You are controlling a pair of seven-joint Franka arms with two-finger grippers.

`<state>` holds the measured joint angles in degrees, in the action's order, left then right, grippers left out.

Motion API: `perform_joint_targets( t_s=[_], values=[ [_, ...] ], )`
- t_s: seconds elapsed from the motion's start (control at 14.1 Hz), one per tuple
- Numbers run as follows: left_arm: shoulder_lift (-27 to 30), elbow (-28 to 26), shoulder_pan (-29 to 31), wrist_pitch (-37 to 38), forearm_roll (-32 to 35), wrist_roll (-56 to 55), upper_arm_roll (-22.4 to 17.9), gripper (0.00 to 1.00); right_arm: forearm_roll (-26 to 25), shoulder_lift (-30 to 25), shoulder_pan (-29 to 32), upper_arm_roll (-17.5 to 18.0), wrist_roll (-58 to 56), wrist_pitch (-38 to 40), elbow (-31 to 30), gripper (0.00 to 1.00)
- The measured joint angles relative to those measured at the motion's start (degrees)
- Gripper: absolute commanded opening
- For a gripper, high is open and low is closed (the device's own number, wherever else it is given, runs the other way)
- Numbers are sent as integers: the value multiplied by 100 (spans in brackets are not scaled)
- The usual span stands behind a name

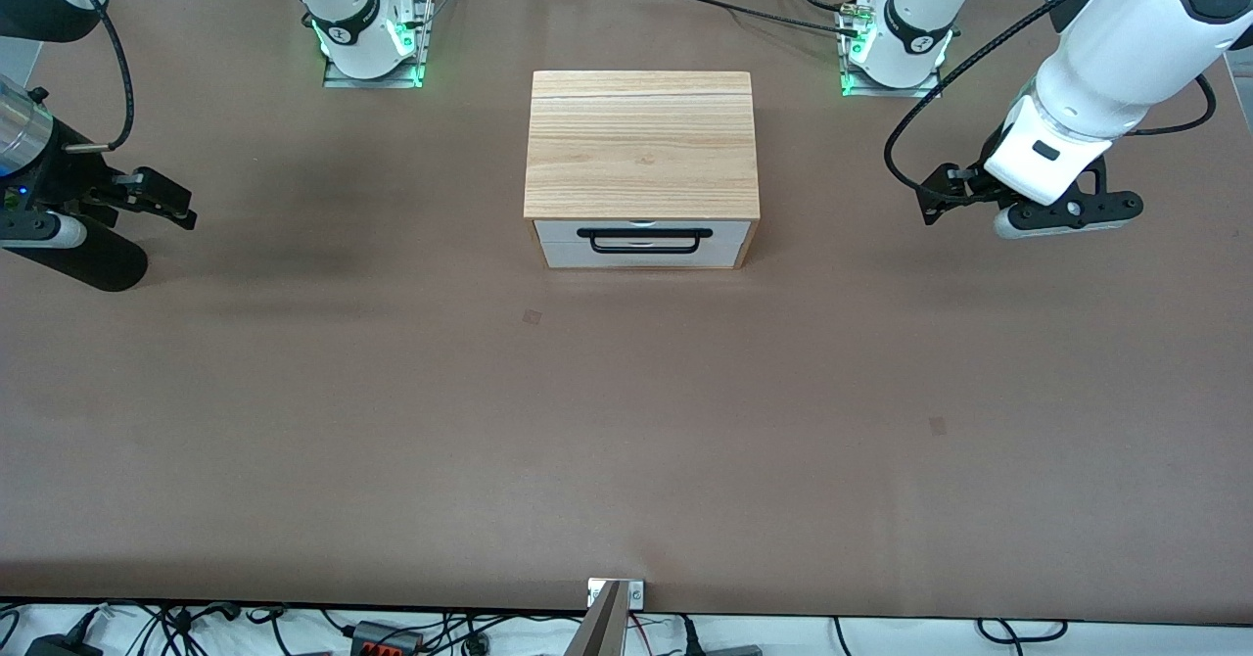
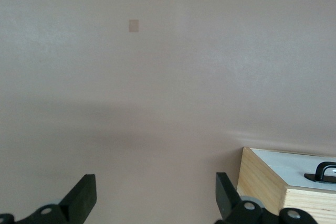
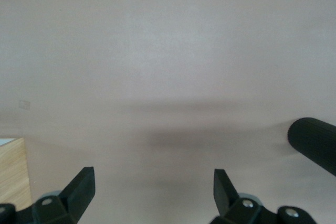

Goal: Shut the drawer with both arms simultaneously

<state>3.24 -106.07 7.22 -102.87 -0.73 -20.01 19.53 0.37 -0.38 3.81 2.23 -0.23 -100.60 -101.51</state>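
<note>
The light oak cabinet [image 1: 641, 142] stands mid-table, toward the arms' bases. Its drawer [image 1: 641, 255] faces the front camera with a white front and a long black bar handle [image 1: 644, 240]. The front sits about flush with the cabinet frame and no inside wood shows. My left gripper [image 1: 935, 198] hangs open and empty over the table toward the left arm's end, beside the cabinet and well apart from it. In the left wrist view [image 2: 156, 198] a cabinet corner [image 2: 262, 182] and the handle's end [image 2: 321, 172] show. My right gripper [image 1: 176, 204] [image 3: 152, 190] hangs open and empty over the right arm's end.
A black padded cylinder [image 1: 93, 257] [image 3: 315, 142] is by the right gripper at the table's edge. Two small tan marks [image 1: 532, 317] [image 1: 937, 426] lie on the brown tabletop. Cables run along the edge nearest the front camera.
</note>
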Motion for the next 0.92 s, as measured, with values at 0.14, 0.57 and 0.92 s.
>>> perform_joint_targets(
  t_s=[0.14, 0.57, 0.92],
  values=[
    [-40, 110, -1, 154, -2, 0, 2, 100, 154, -2, 21, -1, 149, 33, 0, 100],
    [-486, 814, 2, 863, -3, 0, 0, 100, 225, -16, 25, 2, 356, 152, 27, 100],
    [-755, 1159, 2, 1113, -3, 2, -1, 100, 225, -17, -13, 25, 356, 212, 90, 100]
  ],
)
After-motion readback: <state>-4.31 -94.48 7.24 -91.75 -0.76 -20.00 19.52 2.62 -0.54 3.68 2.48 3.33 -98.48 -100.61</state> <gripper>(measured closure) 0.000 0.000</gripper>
